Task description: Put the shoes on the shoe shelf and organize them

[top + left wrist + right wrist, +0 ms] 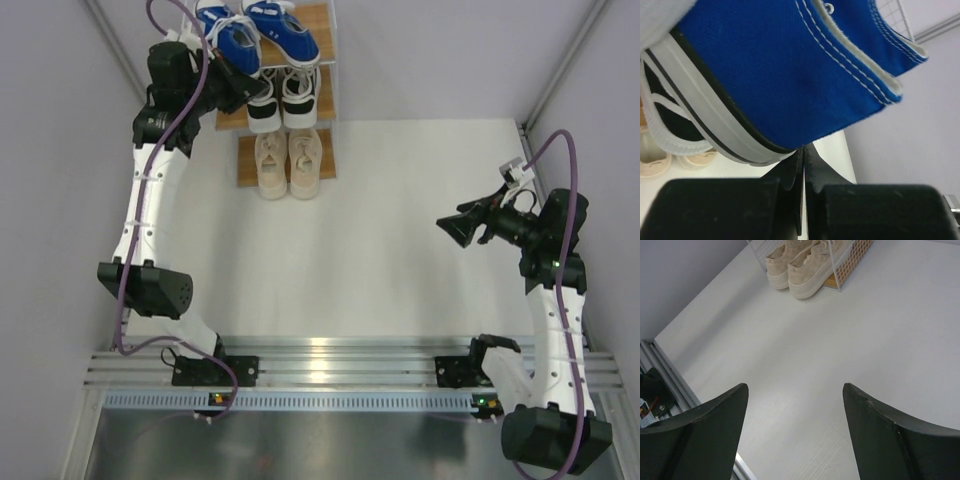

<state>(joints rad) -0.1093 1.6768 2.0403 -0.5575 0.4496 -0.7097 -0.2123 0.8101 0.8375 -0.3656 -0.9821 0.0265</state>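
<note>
Left gripper (804, 148), jaws pressed together on nothing, sits at the heel of the blue shoe (790, 75); a forward nudge may shove it off the shelf (322, 30). Right gripper (795, 400) gapes wide, empty, beige shoes (800, 265) far ahead.

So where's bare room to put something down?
The white table is bare between the beige shoes and the arm bases, and right of the shoe shelf. The shelf is crowded: each tier holds shoes, with the left arm at its left side.
</note>
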